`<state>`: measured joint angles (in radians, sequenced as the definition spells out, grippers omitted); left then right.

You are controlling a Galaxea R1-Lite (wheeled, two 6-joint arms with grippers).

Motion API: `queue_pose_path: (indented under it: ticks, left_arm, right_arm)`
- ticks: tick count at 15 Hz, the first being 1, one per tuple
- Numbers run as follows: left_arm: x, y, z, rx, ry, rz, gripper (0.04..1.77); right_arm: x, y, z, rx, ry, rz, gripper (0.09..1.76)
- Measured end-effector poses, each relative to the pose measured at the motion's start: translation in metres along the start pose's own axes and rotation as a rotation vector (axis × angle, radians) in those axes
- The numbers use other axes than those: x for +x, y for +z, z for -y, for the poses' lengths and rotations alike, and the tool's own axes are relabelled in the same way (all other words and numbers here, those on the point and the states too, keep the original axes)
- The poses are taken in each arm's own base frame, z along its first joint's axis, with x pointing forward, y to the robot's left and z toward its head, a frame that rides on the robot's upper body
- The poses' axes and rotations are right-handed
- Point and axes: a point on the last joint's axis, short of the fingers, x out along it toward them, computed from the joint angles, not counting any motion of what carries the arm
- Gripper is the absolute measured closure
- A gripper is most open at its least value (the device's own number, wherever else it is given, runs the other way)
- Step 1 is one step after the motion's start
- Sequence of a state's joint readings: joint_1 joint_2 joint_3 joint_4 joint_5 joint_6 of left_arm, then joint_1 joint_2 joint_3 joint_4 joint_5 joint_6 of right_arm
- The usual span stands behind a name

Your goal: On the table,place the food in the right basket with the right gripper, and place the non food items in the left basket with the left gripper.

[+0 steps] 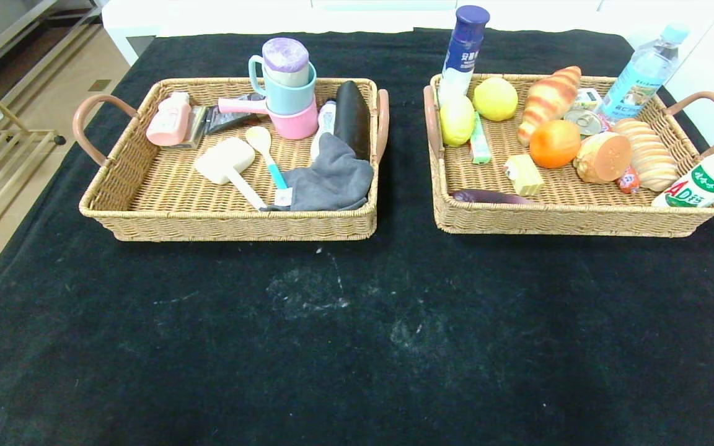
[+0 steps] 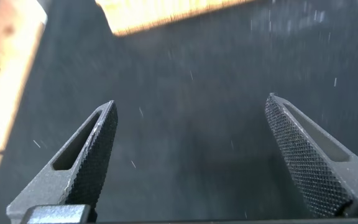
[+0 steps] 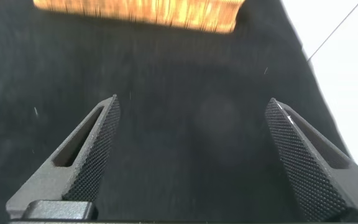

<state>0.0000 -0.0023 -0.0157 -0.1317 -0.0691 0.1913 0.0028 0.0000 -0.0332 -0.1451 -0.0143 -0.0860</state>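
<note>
- The black cloth (image 1: 357, 322) in front of both baskets carries no loose item, so by this look the sorting reads as finished; the step in hand is most likely a last check and keeping the arms clear.
- Left basket (image 1: 227, 226): the non-food lies inside it, with stacked cups (image 1: 286, 87) at its far side, a grey cloth (image 1: 332, 179) in its near right corner and a spoon (image 1: 265, 152) just beside that cloth.
- Right basket (image 1: 580, 217): the food lies inside it, a croissant (image 1: 549, 99), lemons (image 1: 494, 98) and an orange (image 1: 554, 144) among it; a milk bottle (image 1: 704, 179) leans over its right rim.
- Left gripper (image 2: 191, 155) hangs over bare cloth short of the left basket, jaws spread wide, holding nothing.
- Right gripper (image 3: 191, 155) hangs likewise short of the right basket, wide and empty.
- To do it well: keep both low and back, off the wicker.
</note>
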Motion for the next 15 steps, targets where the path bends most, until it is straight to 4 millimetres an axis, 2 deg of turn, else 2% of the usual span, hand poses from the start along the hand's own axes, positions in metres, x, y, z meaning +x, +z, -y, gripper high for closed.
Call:
queue_pose_path:
  ticks: [2, 6, 15]
  left_arm:
    - [0.0, -0.002, 0.0, -0.004, 0.0, 0.0, 0.09]
    - [-0.001, 0.005, -0.001, -0.034, -0.003, 0.034, 0.09]
    - [0.0, -0.017, 0.002, -0.091, 0.028, -0.146, 0.09]
  right_arm:
    - [0.001, -0.009, -0.001, 0.005, 0.005, -0.04, 0.14]
    - [0.001, -0.011, -0.001, 0.006, 0.008, -0.051, 0.14]
    - [0.0, -0.025, -0.002, 0.051, 0.014, -0.18, 0.14]
